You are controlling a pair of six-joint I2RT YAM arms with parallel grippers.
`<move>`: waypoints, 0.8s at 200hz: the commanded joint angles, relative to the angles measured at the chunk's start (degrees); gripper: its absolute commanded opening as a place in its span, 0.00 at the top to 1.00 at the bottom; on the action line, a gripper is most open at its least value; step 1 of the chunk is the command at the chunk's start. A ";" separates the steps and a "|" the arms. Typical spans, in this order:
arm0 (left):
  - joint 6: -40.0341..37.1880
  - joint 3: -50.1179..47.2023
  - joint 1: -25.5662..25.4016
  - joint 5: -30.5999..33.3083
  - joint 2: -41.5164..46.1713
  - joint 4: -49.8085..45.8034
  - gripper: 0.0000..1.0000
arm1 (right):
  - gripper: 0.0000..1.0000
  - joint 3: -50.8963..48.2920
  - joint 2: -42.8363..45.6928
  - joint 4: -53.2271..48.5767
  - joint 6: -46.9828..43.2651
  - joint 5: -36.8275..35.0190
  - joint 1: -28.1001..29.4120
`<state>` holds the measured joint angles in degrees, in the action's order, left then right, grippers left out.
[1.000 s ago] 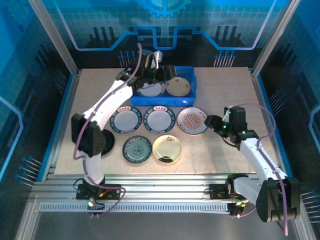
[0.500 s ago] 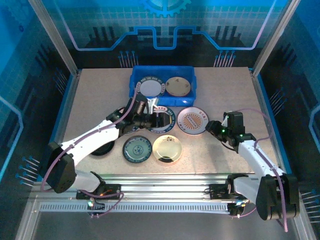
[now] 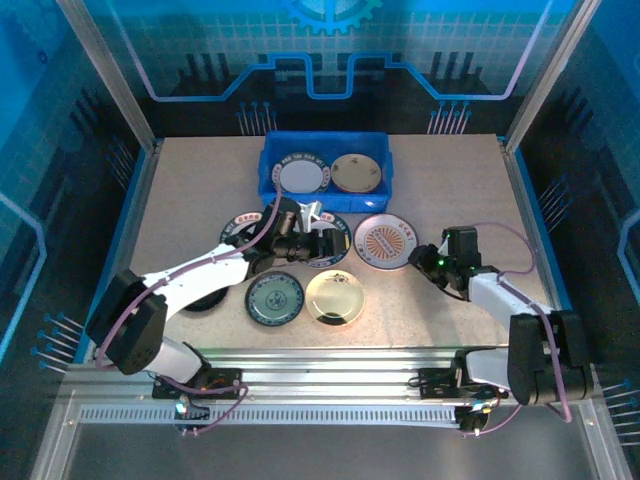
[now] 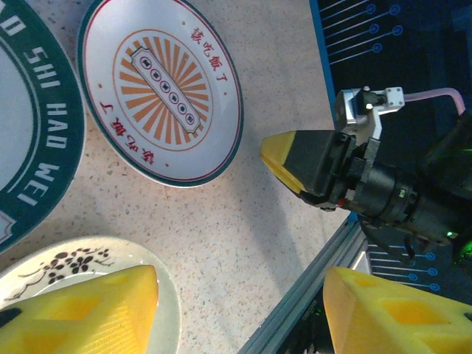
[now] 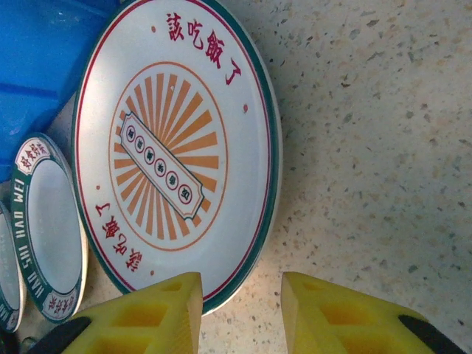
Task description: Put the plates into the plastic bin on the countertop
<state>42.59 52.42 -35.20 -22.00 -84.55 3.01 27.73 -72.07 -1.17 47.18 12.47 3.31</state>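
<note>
Two items occupy the plastic bin (image 3: 268, 168) on top view, a white plate (image 3: 302, 176) left and a cream plate (image 3: 356, 172) right. Left wrist: left gripper (image 4: 240, 313) fingers wide apart over bare countertop (image 4: 243, 221). Right wrist: right gripper (image 5: 242, 313) fingers narrowly apart, nothing clamped — sunburst plate (image 5: 169, 155) rim at the gap.

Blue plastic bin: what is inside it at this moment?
Two plates lie side by side in the blue plastic bin: a white plate with a dark patterned rim on the left, a cream-gold plate on the right. Whether more plates lie stacked beneath them is hidden.
</note>
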 commanded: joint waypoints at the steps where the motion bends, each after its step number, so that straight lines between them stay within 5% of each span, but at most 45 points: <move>1: 1.09 0.22 0.29 -1.95 -1.47 2.90 0.38 | 0.65 -0.74 -1.91 3.65 1.23 0.80 -0.31; 160: 1.88 1.13 0.51 -1.91 -5.21 2.86 0.40 | 0.72 0.72 -13.65 14.01 4.55 3.18 0.32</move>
<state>43.66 52.45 -35.05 -22.83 -89.12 5.26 27.73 -84.33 9.98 50.46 15.05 3.33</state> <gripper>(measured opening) 0.597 0.282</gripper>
